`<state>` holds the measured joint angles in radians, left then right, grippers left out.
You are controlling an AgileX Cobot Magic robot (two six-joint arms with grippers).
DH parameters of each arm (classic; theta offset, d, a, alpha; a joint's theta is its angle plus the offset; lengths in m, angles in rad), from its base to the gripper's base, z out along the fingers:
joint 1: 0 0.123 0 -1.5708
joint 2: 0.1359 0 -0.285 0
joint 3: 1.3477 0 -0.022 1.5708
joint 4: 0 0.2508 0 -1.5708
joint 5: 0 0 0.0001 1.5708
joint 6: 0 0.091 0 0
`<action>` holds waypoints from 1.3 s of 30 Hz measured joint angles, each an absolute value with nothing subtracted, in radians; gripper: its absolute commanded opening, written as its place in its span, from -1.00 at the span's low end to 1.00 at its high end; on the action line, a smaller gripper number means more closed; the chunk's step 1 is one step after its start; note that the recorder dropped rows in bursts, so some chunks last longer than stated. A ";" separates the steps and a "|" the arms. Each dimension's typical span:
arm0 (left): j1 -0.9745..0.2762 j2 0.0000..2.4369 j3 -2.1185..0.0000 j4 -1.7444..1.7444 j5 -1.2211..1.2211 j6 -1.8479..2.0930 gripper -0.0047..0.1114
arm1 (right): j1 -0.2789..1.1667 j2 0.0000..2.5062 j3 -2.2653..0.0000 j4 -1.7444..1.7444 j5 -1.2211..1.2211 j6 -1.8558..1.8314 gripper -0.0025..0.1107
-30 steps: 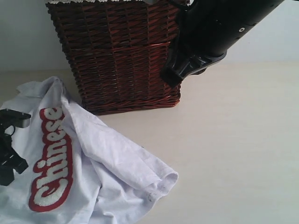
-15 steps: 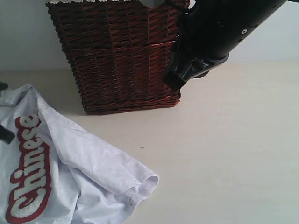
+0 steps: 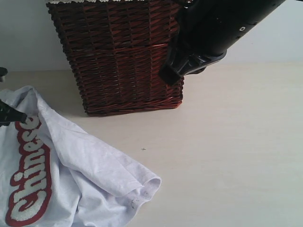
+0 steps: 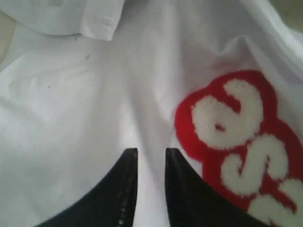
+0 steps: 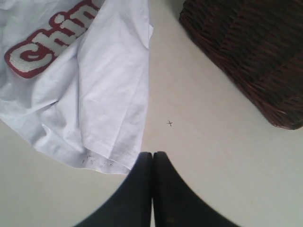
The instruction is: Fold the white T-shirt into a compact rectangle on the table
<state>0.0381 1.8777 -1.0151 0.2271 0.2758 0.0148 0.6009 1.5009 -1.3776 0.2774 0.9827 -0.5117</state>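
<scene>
**Exterior view.** The white T-shirt lies crumpled on the table at the lower left. Its red-outlined lettering faces up and one hemmed edge is rolled toward the centre. A dark wicker basket stands behind it, near but apart. The right arm enters from the upper right and slopes down across the basket front. The right gripper hangs above the table, well apart from the shirt. Only a black tip of the left gripper shows at the left edge, over the shirt's upper part.

**Left wrist view.** The left gripper points down at the shirt beside the lettering. Its jaws stand released, parted by a narrow gap through which flat white cloth shows.

**Right wrist view.** The right gripper's jaws are clenched together on nothing. They hover over bare table just beside the shirt's hem, with the basket off to one side.
</scene>
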 measured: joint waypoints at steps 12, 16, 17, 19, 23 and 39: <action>0.067 2.155 -1.371 0.248 0.210 -0.056 -0.75 | 0.601 1.501 -1.378 0.280 0.874 -0.512 -0.96; 0.068 2.224 -1.443 0.296 0.214 -0.056 -0.75 | 0.601 1.501 -1.378 0.280 0.851 -0.512 -0.96; 0.068 2.240 -1.458 0.301 0.214 -0.056 -0.75 | 0.601 1.501 -1.378 0.280 0.848 -0.512 -0.96; 0.068 2.266 -1.495 0.314 0.214 -0.056 -0.75 | 0.601 1.501 -1.378 0.280 0.847 -0.512 -0.96; 0.068 2.292 -1.576 0.331 0.207 -0.057 -0.75 | 0.601 1.501 -1.378 0.278 0.847 -0.514 -0.96; 0.124 2.097 -1.575 0.289 0.505 0.089 -0.92 | 0.601 1.501 -1.378 0.252 0.843 -0.514 -0.96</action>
<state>0.1242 2.0967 -1.5752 0.2890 0.5051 0.0889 0.6009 1.5009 -1.3776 0.2522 0.8427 -0.5136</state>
